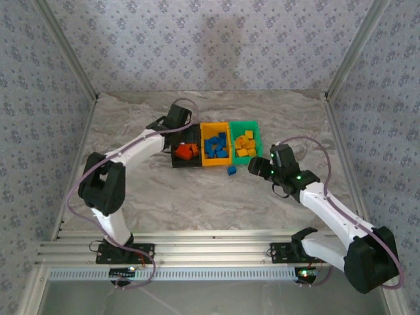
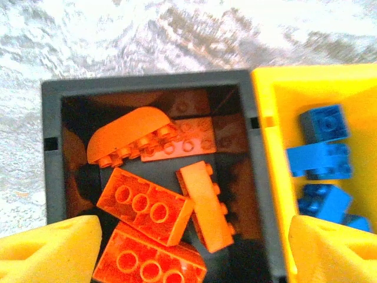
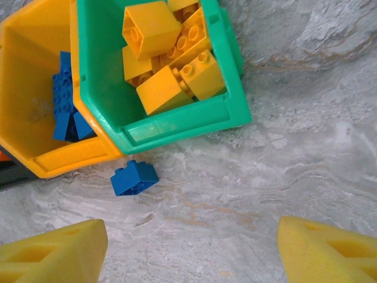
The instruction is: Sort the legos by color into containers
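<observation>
**Two open tools over a row of brick bins, one blue brick loose on the desk**

We look down on a marbled grey desk (image 1: 164, 197) where three small open bins stand joined in a row. From left to right in the overhead view they are a black bin (image 2: 150, 79), a yellow-orange bin (image 3: 35, 35) and a green bin (image 3: 177, 127).

The black bin holds a heap of orange-red bricks (image 2: 144, 203), one of them with a rounded top. The yellow-orange bin holds blue bricks (image 2: 323, 159). The green bin holds yellow bricks (image 3: 156, 26) piled against one another.

A loose blue brick (image 3: 134, 177) lies on the desk just beside the near edge of the yellow-orange bin, close to where that bin meets the green one.

The left tool (image 2: 189, 250) hangs directly above the black bin. Its yellow pads (image 2: 50, 250) stand wide apart at either side of the wrist view, and it grips nothing.

The right tool (image 3: 189, 253) is over bare desk in front of the green bin. Its jaws are also spread wide and empty. The loose blue brick sits ahead of it, towards its left finger, apart from both.
</observation>
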Robot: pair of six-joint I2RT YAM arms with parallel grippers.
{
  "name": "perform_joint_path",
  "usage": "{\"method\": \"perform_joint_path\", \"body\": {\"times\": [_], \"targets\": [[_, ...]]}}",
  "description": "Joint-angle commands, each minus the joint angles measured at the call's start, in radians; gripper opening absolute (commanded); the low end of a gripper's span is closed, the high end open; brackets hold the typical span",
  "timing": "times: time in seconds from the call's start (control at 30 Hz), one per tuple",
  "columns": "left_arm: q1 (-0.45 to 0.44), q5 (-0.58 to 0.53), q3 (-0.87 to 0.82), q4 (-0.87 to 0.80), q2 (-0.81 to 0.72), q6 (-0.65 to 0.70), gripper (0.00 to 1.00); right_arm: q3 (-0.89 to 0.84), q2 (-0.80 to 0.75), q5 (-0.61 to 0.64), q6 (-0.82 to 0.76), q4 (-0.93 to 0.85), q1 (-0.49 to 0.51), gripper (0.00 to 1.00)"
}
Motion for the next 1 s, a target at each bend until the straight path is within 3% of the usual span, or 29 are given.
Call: {"method": "perform_joint_path", "body": {"times": [0.0,0.03,0.3,0.63,0.83,0.97], "targets": [[-0.035,0.028,-0.028,0.025,-0.178,-0.018,0.88,0.000,0.058,-0.055,-0.054,0.040,0.031,0.78],[-0.046,0.036,-0.055,0.035,-0.218,-0.029,0.99,0.013,0.089,-0.050,-0.069,0.046,0.053,0.78],[-0.156,-0.013,-0.367,0.077,-0.513,-0.118,0.99,0.151,0.367,0.033,-0.159,0.080,0.208,0.77],[-0.162,-0.091,-0.725,0.021,-0.866,-0.284,0.99,0.278,0.620,0.079,-0.209,0.096,0.215,0.74],[-0.160,-0.126,-0.808,-0.016,-0.949,-0.335,0.99,0.318,0.691,0.106,-0.234,0.116,0.218,0.66],[-0.161,-0.140,-0.820,-0.035,-0.952,-0.342,0.99,0.332,0.707,0.104,-0.252,0.116,0.223,0.52]]}}
